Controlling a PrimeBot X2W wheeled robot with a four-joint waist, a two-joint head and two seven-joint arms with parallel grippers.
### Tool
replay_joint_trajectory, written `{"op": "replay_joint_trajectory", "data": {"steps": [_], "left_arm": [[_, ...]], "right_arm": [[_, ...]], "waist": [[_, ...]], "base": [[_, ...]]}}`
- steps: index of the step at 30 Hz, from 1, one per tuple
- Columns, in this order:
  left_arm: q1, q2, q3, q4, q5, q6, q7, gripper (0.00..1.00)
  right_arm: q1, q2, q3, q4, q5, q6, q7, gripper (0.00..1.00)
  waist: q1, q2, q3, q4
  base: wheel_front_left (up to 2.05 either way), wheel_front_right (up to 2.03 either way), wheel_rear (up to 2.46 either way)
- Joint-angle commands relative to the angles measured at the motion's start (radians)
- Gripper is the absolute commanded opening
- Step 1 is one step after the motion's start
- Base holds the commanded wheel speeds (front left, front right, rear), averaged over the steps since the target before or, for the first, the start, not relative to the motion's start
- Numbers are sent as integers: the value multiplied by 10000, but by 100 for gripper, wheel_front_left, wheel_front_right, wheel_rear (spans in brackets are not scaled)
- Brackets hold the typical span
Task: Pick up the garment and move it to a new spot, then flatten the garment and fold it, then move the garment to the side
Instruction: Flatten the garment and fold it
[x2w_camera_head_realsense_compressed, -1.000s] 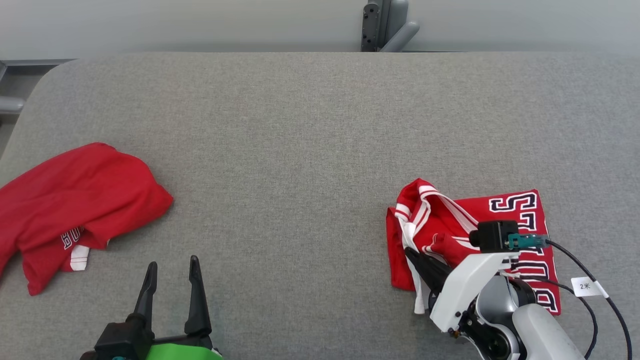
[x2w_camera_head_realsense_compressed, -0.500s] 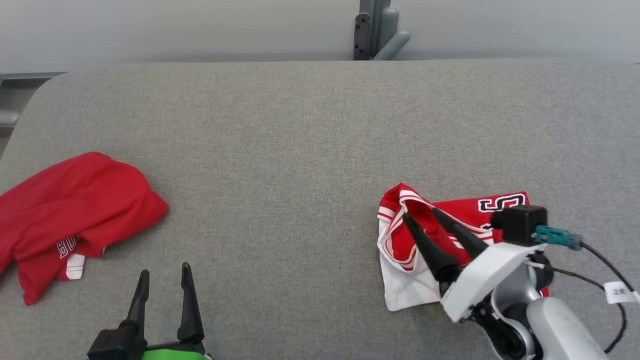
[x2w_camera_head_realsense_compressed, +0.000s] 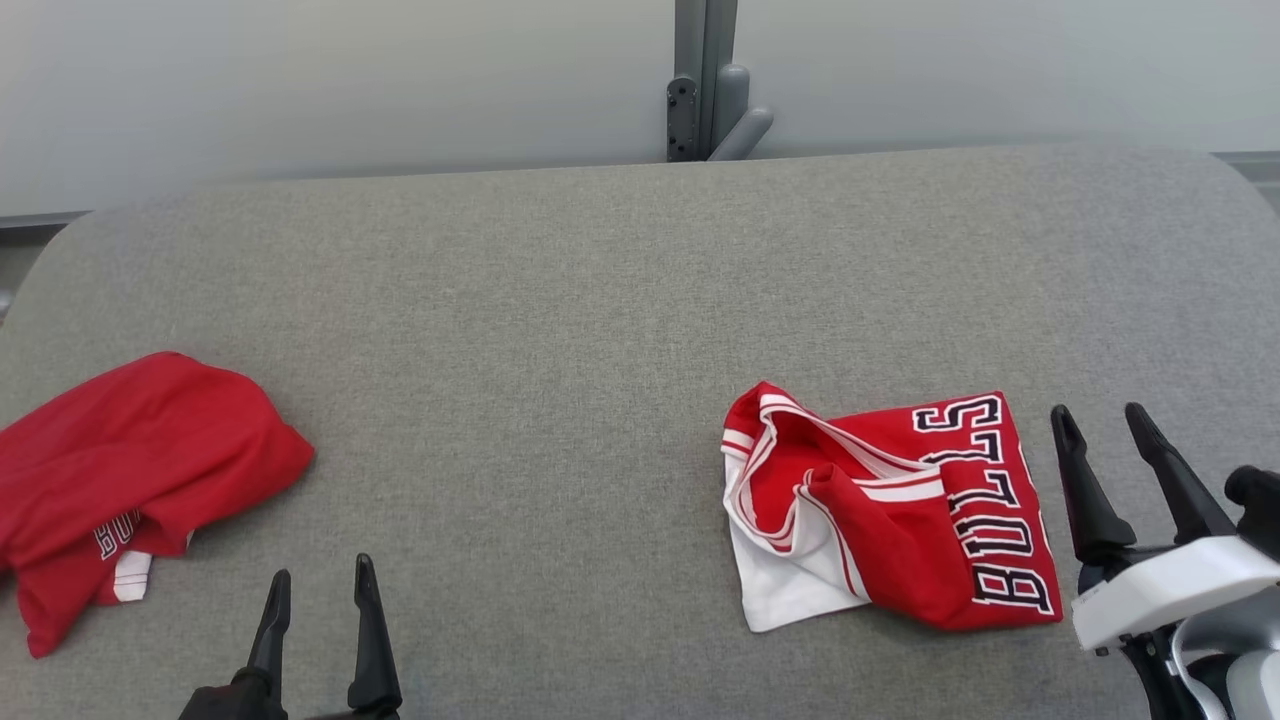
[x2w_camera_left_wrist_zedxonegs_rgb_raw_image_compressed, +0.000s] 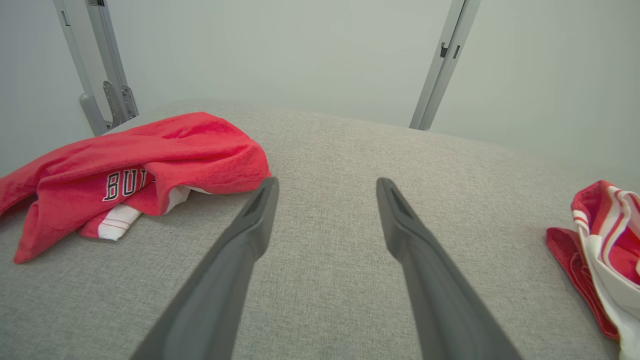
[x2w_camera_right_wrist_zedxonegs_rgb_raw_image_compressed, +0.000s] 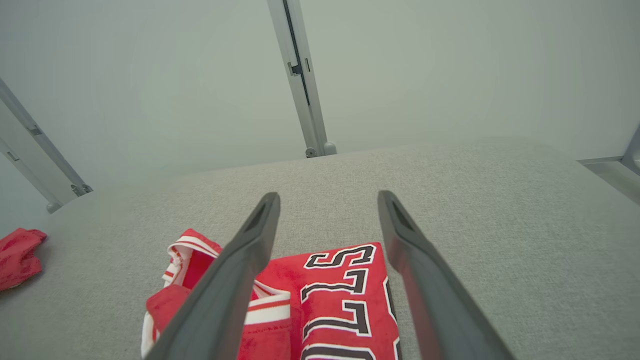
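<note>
Right jaws now off garment (x2w_camera_head_realsense_compressed: 900, 520)

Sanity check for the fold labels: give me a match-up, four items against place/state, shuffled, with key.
1. folded jersey
2. crumpled garment
3. left tool
4. right tool

A. open, over bare table, lower left
B. bunched at the table's left edge
C. open, just right of the jersey, not touching it
D. lettering up, right of centre

Pairs: 1-D, 2-B, 3-A, 4-C
</note>
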Motion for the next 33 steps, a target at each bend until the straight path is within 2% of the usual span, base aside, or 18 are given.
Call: {"op": "replay_joint_trajectory", "data": {"steps": [1,2,4,5,6,12,22,28,33], "left_arm": [[166,14,33,-8,-57,5,-26,100],[181,13,37,-14,-42,3,-26,100],[216,14,29,-21,5,-13,-28,100],[232,13,20,-17,16,-18,-28,100],[244,14,13,-15,24,-18,-28,100],[-44,13,-49,-35,250,-74,-26,100],[-546,14,-134,128,532,-250,-26,100],[-619,14,-148,209,458,-197,-28,100],[-520,14,-154,177,372,-120,-28,100]], "right_arm": [[197,-50,-108,215,-114,3,-263,100],[254,-58,-154,401,-147,3,-461,100],[371,-198,-226,877,-380,3,-855,35],[385,-149,-267,1153,-346,1,-1026,12],[386,-159,-253,1422,-370,3,-1138,0],[-613,-329,150,2872,-535,3,-1594,0],[-2665,-594,1877,5610,-770,-3,-1864,0],[-2953,-509,2737,6513,-670,-3,-2129,0],[-2724,-350,3771,6731,-275,-3,-2382,0]], "waist": [[0,0,-144,-113],[0,0,-180,-140],[0,0,-225,-167],[0,0,-245,-177],[0,0,-254,-180],[0,0,109,-198],[0,0,646,38],[0,0,657,189],[0,0,578,320]], "base": [[0,0,0],[0,0,0],[0,0,0],[0,0,0],[0,0,0],[0,0,0],[0,0,0],[0,0,0],[0,0,0]]}}
